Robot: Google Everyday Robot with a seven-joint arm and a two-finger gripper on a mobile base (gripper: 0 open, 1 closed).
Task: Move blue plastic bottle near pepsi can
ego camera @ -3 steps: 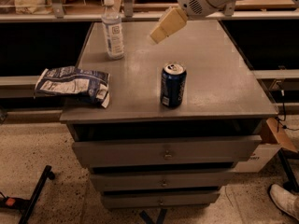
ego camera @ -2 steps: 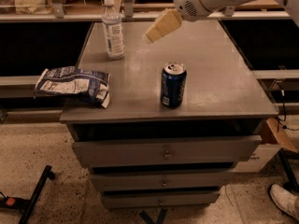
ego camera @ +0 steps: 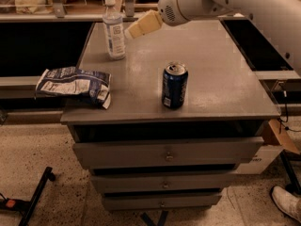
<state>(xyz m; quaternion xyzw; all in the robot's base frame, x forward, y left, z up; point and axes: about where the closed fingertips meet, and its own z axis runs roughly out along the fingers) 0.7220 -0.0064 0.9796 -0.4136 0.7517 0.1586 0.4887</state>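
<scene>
The blue plastic bottle (ego camera: 114,28) stands upright at the back left of the grey table top (ego camera: 221,74); it is clear with a white cap and a white-and-blue label. The pepsi can (ego camera: 174,85) stands upright near the front middle, well apart from the bottle. My gripper (ego camera: 136,28) hangs over the back of the table, just right of the bottle at its label height, its cream fingers pointing left toward it. The white arm reaches in from the upper right.
A blue-and-white chip bag (ego camera: 74,84) lies on the table's left front edge, partly overhanging. Drawers (ego camera: 164,154) sit below the top. A shelf rail runs behind the table. A cardboard box (ego camera: 277,140) and a shoe (ego camera: 287,202) are at the lower right.
My gripper has moved left across the back of the table, from about midway to just beside the bottle. The bottle, can and chip bag have not moved.
</scene>
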